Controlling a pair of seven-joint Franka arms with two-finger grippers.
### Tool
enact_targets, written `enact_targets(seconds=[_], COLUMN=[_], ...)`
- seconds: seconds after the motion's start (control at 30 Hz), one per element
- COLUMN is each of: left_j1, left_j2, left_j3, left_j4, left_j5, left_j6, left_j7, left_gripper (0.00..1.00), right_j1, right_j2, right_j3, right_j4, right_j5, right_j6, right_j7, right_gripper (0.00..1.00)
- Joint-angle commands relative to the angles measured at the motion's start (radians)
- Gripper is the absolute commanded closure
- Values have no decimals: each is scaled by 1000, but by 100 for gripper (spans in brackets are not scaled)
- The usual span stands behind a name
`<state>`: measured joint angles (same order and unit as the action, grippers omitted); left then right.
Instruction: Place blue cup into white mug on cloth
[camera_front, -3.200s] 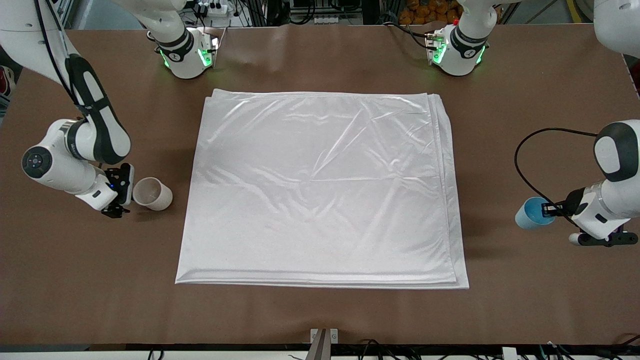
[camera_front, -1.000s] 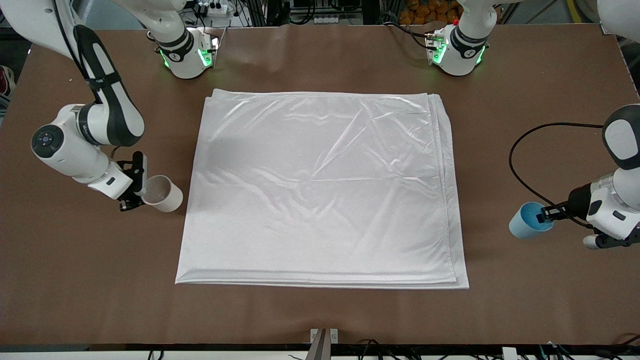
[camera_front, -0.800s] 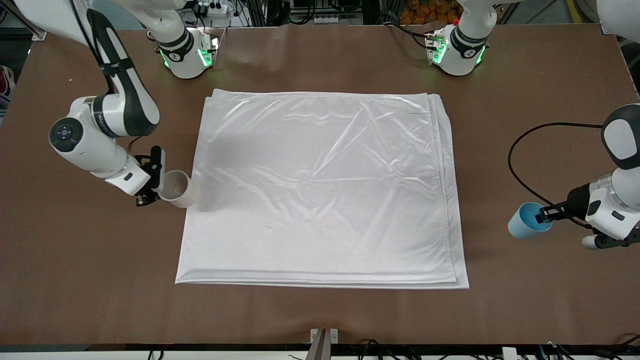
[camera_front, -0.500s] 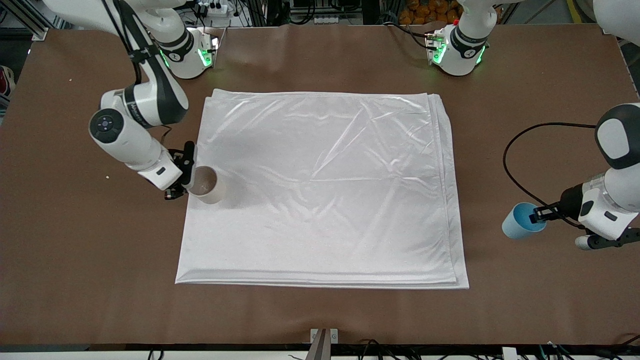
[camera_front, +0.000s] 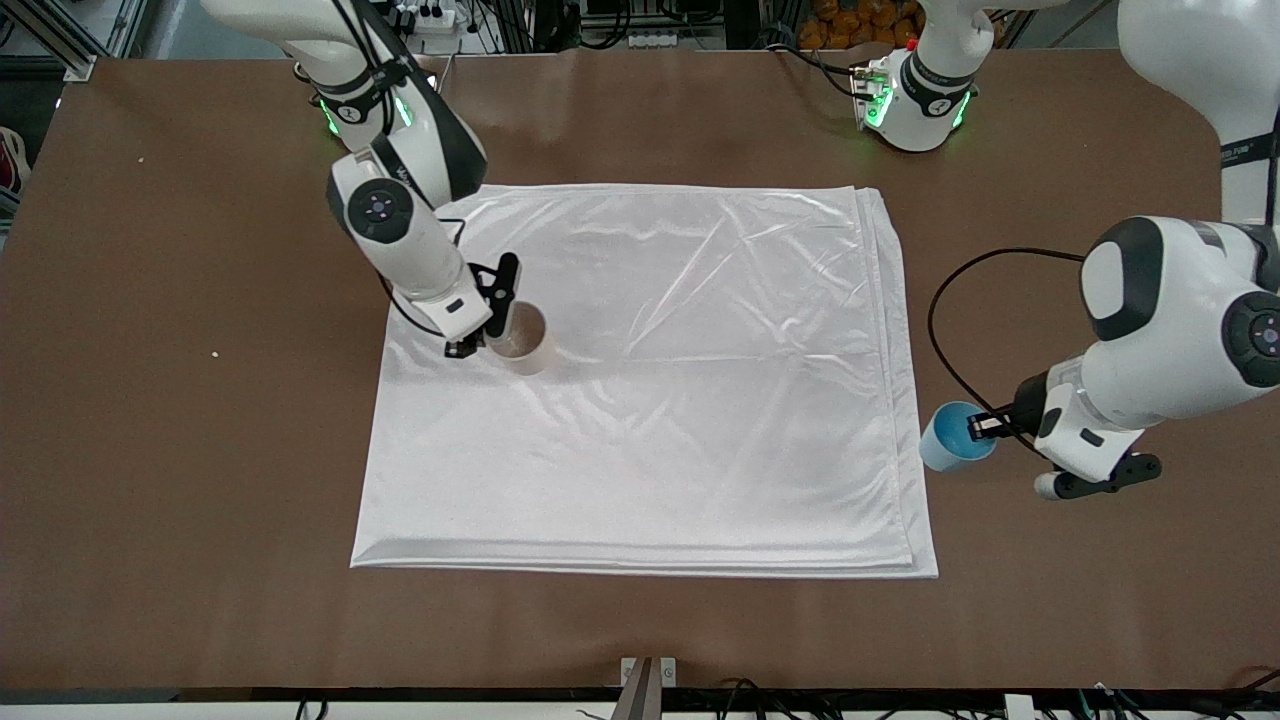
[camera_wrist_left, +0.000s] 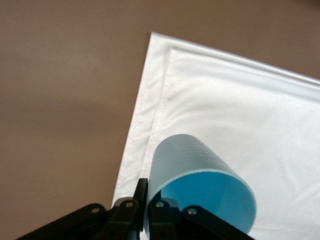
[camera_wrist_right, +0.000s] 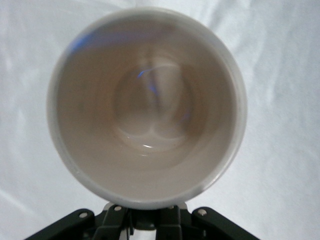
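Note:
The white cloth (camera_front: 650, 380) lies spread across the middle of the brown table (camera_front: 180, 450). My right gripper (camera_front: 497, 322) is shut on the white mug (camera_front: 524, 340) at its rim side and holds it over the part of the cloth toward the right arm's end. The right wrist view looks straight into the mug (camera_wrist_right: 145, 105), which has a pale inside and nothing in it; its handle is hidden. My left gripper (camera_front: 985, 427) is shut on the wall of the blue cup (camera_front: 952, 437), held tilted over the cloth's edge toward the left arm's end. The left wrist view shows the cup (camera_wrist_left: 200, 175) above the cloth's corner (camera_wrist_left: 240, 100).
Both arm bases (camera_front: 370, 110) (camera_front: 915, 100) stand along the table edge farthest from the front camera. A black cable (camera_front: 950, 320) loops from the left arm over bare table. A small metal bracket (camera_front: 648, 675) sits at the edge nearest the camera.
The right arm has carried the mug from over bare table to over the cloth, toward its middle. The left arm has brought the blue cup from over bare table to the cloth's edge.

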<state>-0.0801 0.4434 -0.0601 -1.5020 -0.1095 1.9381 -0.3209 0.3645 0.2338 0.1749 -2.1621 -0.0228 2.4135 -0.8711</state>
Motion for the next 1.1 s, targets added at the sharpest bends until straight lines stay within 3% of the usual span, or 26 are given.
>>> enact_targets(seconds=[0.0, 0.17, 0.57, 1.07], left_j1=[-52, -136, -207, -273], left_j2=[24, 64, 75, 72], left_j3=[6, 13, 13, 8], left_j4=[2, 3, 5, 6], left_j5=[-7, 16, 24, 20], left_j6=[-2, 15, 28, 30], left_j7=[-79, -181, -280, -378], left_gripper=[100, 100, 100, 100], right_j1=[74, 135, 200, 217], right_j2=[62, 130, 304, 351], right_j3=[-9, -9, -12, -14], right_j4=[56, 129, 304, 331], right_j5=[-25, -60, -169, -200], right_j6=[6, 4, -4, -1], right_j7=[119, 243, 423, 425], right_gripper=[100, 100, 100, 98])
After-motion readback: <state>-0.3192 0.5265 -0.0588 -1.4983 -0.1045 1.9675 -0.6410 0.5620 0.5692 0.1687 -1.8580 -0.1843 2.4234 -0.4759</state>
